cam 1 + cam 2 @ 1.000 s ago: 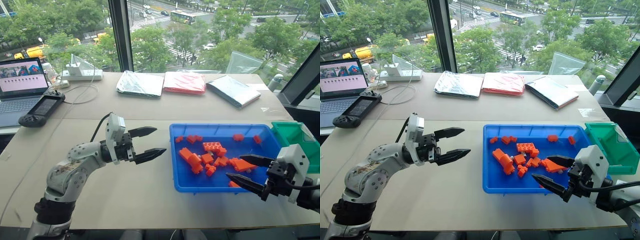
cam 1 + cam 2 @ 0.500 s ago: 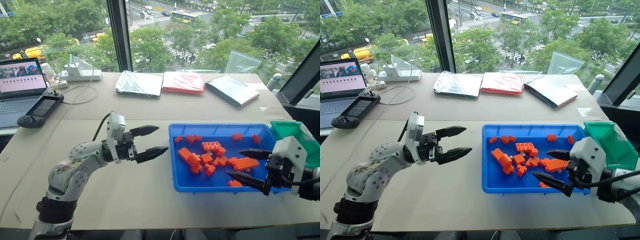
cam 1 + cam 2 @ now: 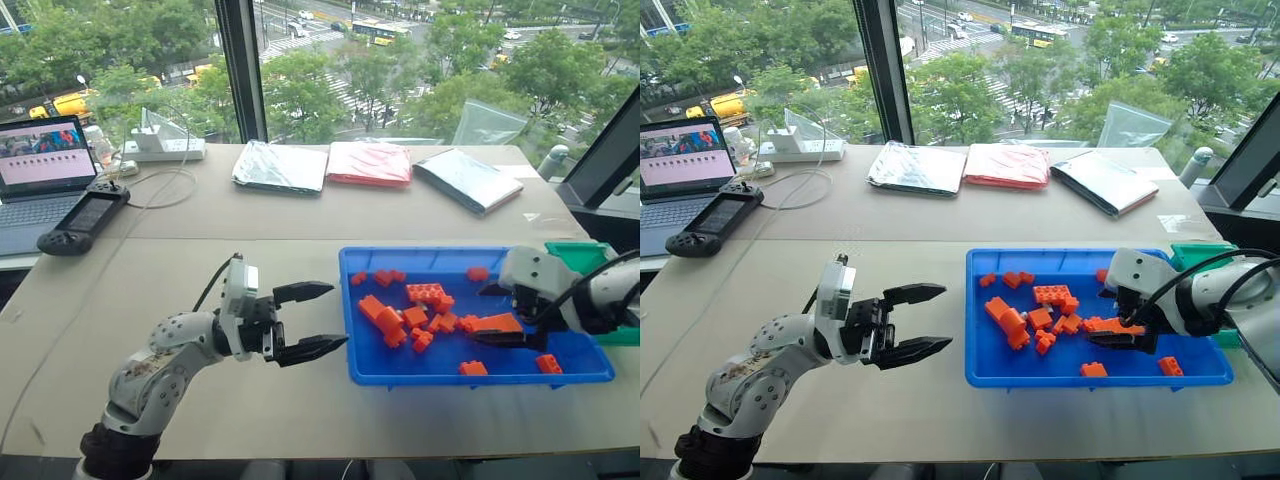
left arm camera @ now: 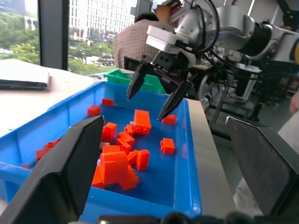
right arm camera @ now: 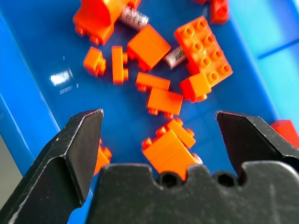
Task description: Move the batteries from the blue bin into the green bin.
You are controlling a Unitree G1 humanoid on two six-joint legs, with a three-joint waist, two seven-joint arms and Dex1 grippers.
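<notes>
1. Reaching down into the blue bin (image 3: pixel 365 372), the right gripper (image 4: pixel 154 95) hangs over the orange bricks (image 5: pixel 161 100) with its two black fingers wide apart and nothing between them.
2. The left gripper (image 3: pixel 312 320) waits just left of the blue bin, also spread wide and holding nothing.
3. Two batteries (image 5: pixel 132 17) peek out from under the bricks.
4. They are small, round, shiny metal, so they may roll or slip.
5. To do this well, I think the fingers should go down on both sides of one battery, away from the bumpy bricks, then squeeze.
6. The green bin (image 3: pixel 585 256) sits at the far right, touching the blue bin.
</notes>
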